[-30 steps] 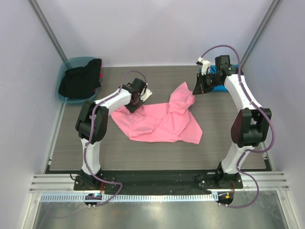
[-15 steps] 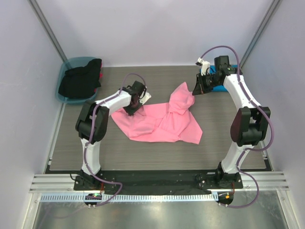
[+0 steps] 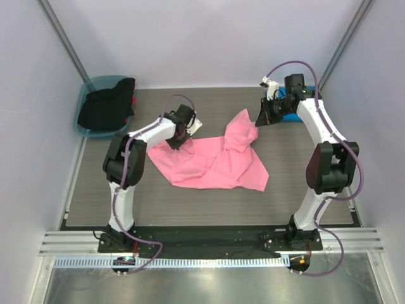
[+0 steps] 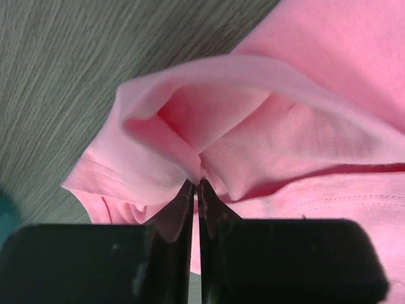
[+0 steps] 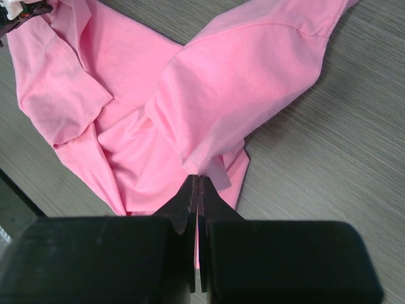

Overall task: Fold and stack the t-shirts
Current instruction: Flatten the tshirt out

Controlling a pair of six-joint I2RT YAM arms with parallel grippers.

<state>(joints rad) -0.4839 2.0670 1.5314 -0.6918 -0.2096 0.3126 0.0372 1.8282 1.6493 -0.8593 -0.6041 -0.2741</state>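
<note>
Top external: finds the pink t-shirt [image 3: 215, 161] spread rumpled across the middle of the grey worktop [image 3: 190, 209], with the blue t-shirt [image 3: 292, 116] at the far right, mostly hidden behind the right arm [image 3: 329, 164], and a teal tub [image 3: 95, 81] holding dark cloth [image 3: 104, 109] at the far left corner. Left wrist: shows the left tool [image 4: 196, 185] closed almost tip to tip on a raised fold at the edge of the pink t-shirt, low over the worktop. Right wrist: shows the right tool [image 5: 197, 180] pinched fully together on another fold, holding that part of the pink t-shirt lifted above the rest
</note>
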